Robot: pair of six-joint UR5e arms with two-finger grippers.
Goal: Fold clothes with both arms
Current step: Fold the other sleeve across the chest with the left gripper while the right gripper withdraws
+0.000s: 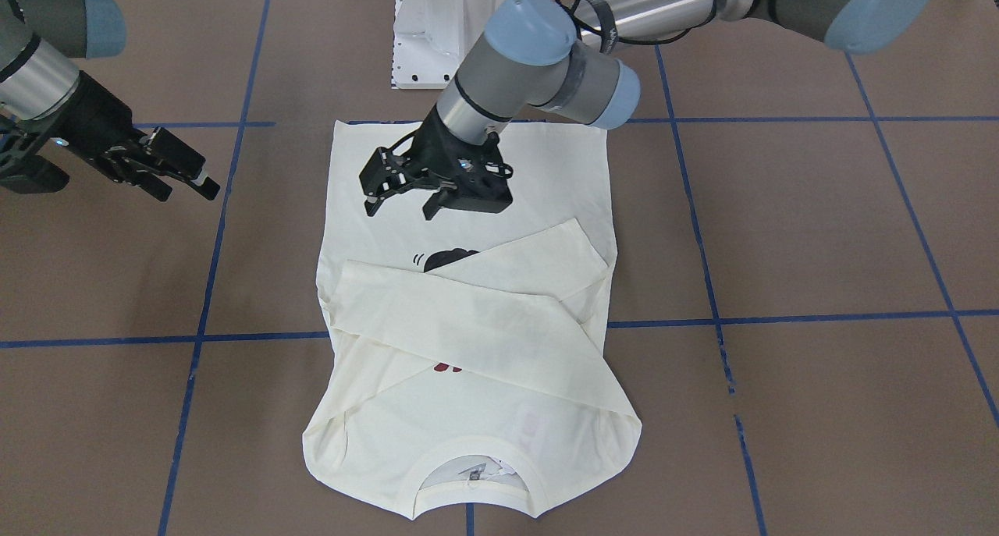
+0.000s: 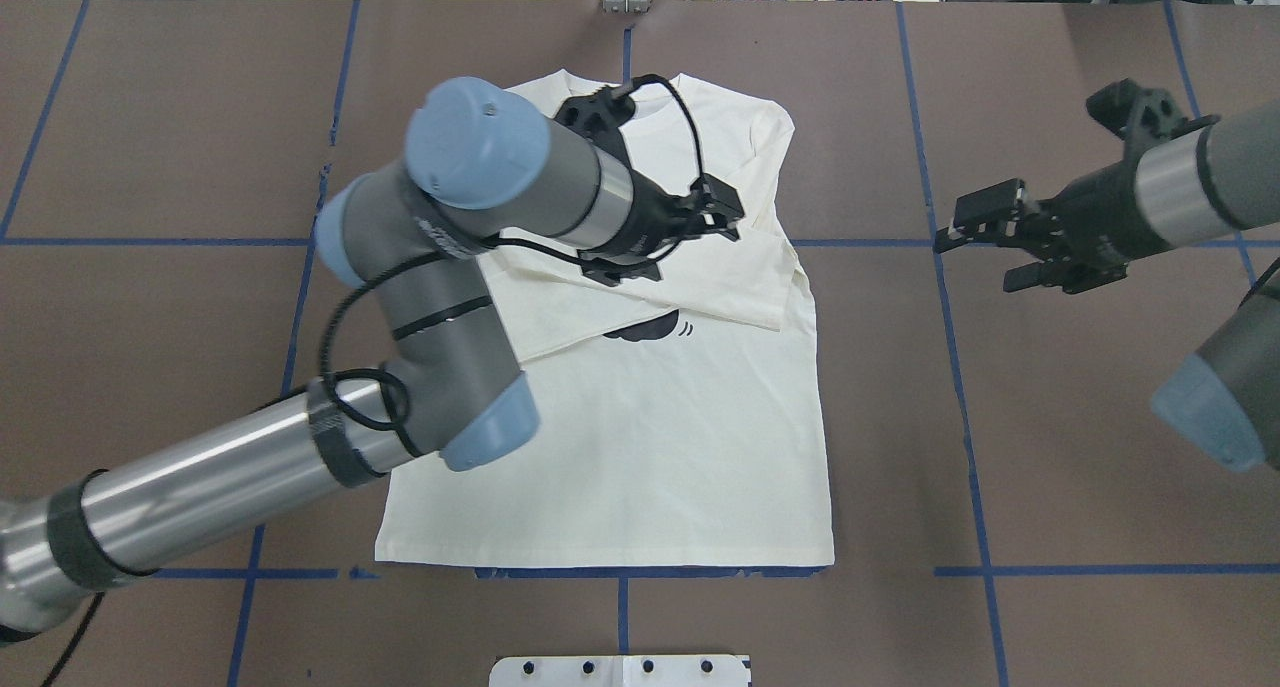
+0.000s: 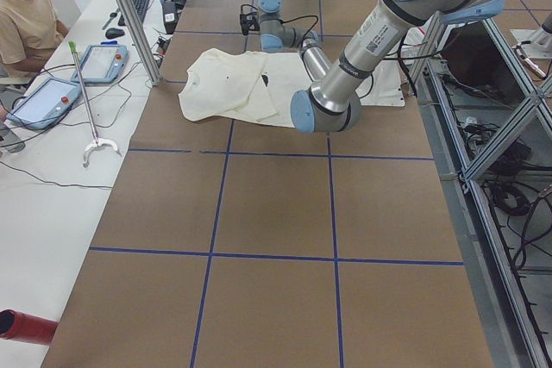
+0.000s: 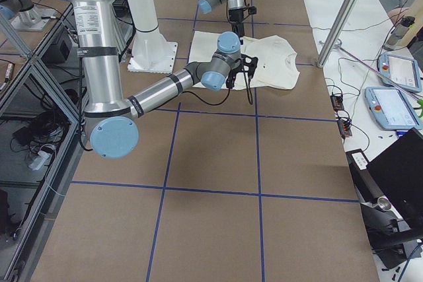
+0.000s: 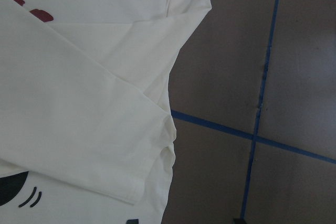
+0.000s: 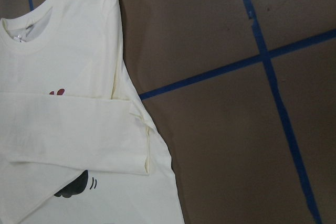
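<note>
The cream-white long-sleeved T-shirt (image 1: 468,341) lies flat on the brown table, print side up, with its collar away from the robot. Both sleeves are folded across the chest and cover most of the black cat print (image 2: 645,329) and the red lettering (image 1: 446,368). My left gripper (image 1: 402,206) hovers open and empty over the shirt's body, close to the crossed sleeves (image 2: 690,242). My right gripper (image 1: 187,189) is open and empty, raised over bare table beside the shirt (image 2: 975,257). The wrist views show the shirt's edge (image 5: 79,103) and shoulder (image 6: 68,124).
The white pedestal base (image 1: 437,37) stands just behind the shirt's hem. Blue tape lines (image 2: 960,387) grid the brown table. An operator (image 3: 21,15), teach pendants (image 3: 99,62) and a grabber tool (image 3: 86,109) are at a white side table beyond the collar end.
</note>
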